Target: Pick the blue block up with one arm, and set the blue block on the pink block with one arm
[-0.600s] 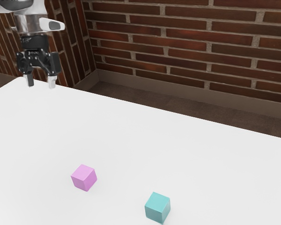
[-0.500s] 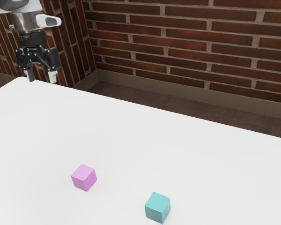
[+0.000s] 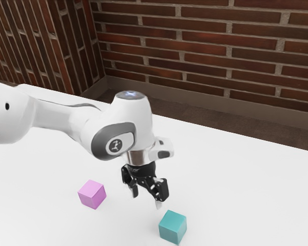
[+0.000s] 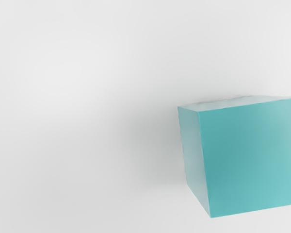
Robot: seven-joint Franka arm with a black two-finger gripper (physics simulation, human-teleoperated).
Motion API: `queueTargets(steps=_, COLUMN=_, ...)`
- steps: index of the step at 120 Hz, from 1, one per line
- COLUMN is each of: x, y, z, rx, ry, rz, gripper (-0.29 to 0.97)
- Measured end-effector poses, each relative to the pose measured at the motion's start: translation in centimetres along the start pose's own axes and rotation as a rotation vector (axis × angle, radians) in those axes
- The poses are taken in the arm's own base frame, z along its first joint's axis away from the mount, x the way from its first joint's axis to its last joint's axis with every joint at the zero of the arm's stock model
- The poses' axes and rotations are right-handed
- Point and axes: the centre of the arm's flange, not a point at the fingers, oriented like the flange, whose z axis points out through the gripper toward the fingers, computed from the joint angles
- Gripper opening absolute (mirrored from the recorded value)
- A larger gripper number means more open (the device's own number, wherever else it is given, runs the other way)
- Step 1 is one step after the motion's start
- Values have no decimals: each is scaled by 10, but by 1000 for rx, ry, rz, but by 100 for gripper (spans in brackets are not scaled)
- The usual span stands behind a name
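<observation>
Arm reaches low; gripper (image 3: 148, 197) tilted, jaws apart, empty, near one blue block (image 3: 172, 226); one pink block (image 3: 91, 193).

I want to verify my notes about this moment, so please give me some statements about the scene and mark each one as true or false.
1. The blue block rests on the white table. True.
2. The jaws are shut on the blue block. False: they stand open and hold nothing, a little above the table near the blue block.
3. The blue block is stacked on the pink block. False: both blocks lie on the table, apart from each other.
4. The pink block lies toward the exterior view's left of the blue block. True.
5. A brick wall stands behind the table. True.
</observation>
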Motion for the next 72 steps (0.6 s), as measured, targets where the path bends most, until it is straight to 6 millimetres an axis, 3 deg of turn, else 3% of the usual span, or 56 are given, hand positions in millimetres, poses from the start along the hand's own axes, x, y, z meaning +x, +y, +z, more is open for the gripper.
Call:
queueTargets(steps=24, x=-22, y=50, z=-5, rx=-24, ry=101, rz=25, gripper=64)
queueTargets(steps=54, x=-58, y=113, z=24, rx=-97, ry=28, rz=-1, gripper=62)
queueTargets(steps=64, x=-67, y=124, z=32, rx=-85, ry=15, rz=12, gripper=62)
queueTargets(steps=72, x=-64, y=121, z=34, rx=-64, ry=25, rz=15, gripper=61)
